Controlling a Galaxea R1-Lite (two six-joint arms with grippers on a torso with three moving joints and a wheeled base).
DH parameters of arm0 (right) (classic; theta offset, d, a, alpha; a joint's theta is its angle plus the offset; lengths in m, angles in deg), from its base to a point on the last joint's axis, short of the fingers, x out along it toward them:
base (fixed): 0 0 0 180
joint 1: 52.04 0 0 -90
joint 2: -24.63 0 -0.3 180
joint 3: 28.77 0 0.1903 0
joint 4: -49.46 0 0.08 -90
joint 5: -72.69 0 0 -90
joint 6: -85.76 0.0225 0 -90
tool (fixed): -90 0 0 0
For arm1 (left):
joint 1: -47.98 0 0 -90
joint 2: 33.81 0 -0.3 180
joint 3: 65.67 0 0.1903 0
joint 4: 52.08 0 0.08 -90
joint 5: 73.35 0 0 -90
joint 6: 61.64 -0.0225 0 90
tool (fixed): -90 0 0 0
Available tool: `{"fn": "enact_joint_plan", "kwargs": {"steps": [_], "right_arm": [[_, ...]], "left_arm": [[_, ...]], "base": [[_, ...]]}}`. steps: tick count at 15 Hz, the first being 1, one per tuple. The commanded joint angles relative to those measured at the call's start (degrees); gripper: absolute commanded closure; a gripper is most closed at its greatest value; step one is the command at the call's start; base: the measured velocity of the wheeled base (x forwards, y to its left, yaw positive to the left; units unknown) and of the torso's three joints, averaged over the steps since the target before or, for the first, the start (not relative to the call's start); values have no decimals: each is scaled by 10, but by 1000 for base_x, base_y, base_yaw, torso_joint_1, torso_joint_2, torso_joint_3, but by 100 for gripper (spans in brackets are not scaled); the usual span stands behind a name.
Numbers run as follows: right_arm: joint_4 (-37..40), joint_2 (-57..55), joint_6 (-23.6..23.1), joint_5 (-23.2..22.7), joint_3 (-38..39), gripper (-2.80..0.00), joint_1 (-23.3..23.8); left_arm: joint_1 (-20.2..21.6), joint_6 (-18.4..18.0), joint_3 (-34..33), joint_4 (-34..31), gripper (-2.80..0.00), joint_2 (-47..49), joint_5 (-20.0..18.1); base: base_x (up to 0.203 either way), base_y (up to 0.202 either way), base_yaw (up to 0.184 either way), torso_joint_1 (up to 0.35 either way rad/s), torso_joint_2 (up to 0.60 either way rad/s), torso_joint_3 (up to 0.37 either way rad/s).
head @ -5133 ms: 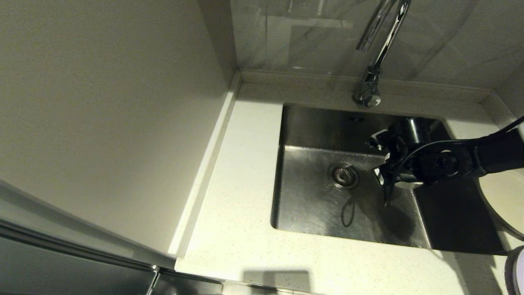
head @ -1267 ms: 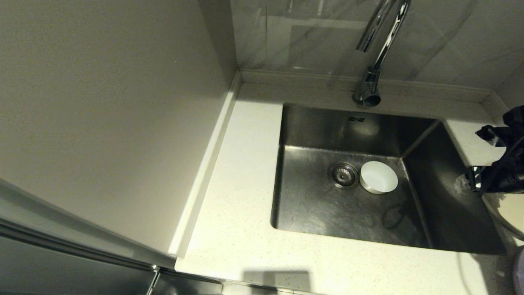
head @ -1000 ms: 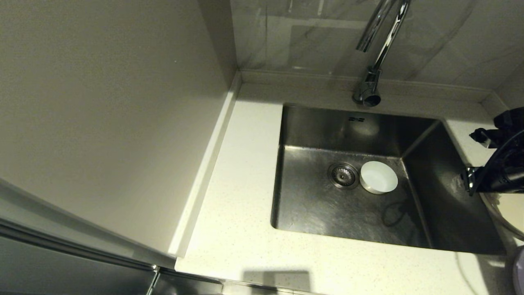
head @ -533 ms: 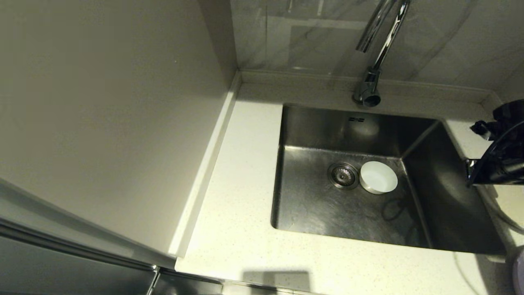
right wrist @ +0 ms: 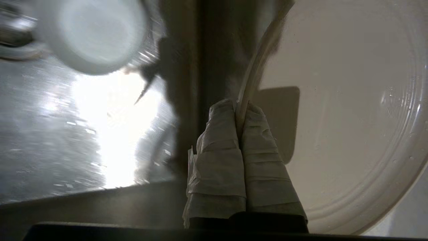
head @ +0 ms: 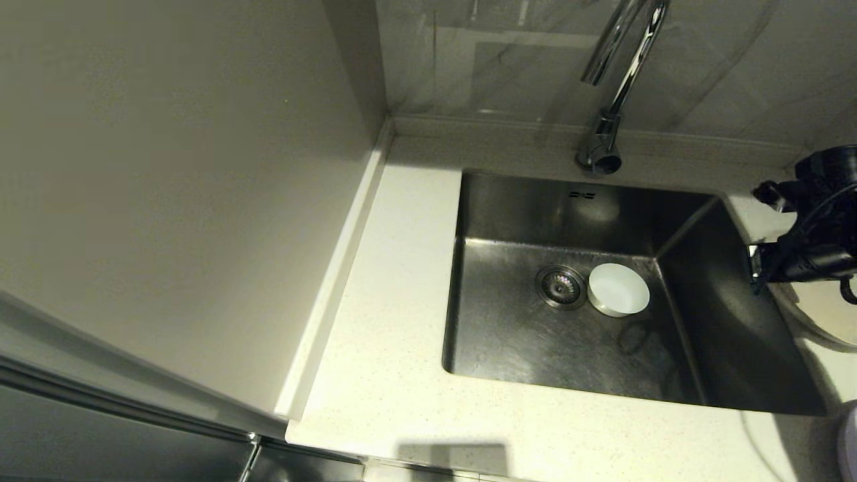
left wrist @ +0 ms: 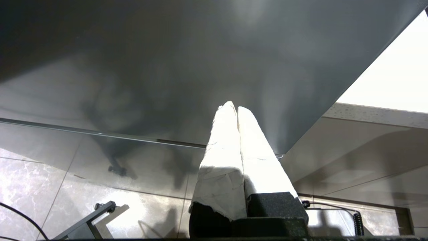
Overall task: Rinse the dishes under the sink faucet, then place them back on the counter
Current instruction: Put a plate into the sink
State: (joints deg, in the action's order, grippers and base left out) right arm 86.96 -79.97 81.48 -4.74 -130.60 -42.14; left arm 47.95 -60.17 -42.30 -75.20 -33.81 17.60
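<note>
head view: cream plate [head: 820, 314] cut off, seemingly tilted

No text, label, brand, number or sign can be read on anything in these views

head: high, down on sink [head: 509, 335] | right wrist: close, shares sink | left wrist: down toward floor

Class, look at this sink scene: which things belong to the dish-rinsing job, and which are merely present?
Part of the job: small white bowl in the sink; cream plate, its rim pinched by the right gripper; faucet.

Merely present: left gripper, parked away from the sink; tiled wall.
</note>
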Motion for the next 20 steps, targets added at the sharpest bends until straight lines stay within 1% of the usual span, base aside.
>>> {"fn": "enact_joint_plan", "kwargs": {"steps": [1,4,8,10,12,15,16,18,20], "right_arm": [[-22,8,-7,0,-4,0,-41],[-33,26,-38,2,-7,0,-112],[-33,38,-42,35,0,0,-227],[-34,37,-48,49,16,0,-276],[-35,24,-57,56,25,0,-307],[-42,4,-61,56,45,0,-355],[-61,-9,-67,56,54,0,-365],[-120,-28,-105,56,77,0,-376],[-213,-54,-141,56,101,0,-389]], "left_arm": [[0,0,0,0,0,-2,0],[0,0,0,0,0,-2,0],[0,0,0,0,0,-2,0],[0,0,0,0,0,-2,0],[0,0,0,0,0,-2,0],[0,0,0,0,0,-2,0],[0,0,0,0,0,-2,0],[0,0,0,0,0,-3,0],[0,0,0,0,0,-2,0]], "base": [[0,0,0,0,0,0],[0,0,0,0,0,0],[0,0,0,0,0,0],[0,0,0,0,0,0],[0,0,0,0,0,0],[0,0,0,0,0,0],[0,0,0,0,0,0],[0,0,0,0,0,0],[0,0,0,0,0,0]]}}
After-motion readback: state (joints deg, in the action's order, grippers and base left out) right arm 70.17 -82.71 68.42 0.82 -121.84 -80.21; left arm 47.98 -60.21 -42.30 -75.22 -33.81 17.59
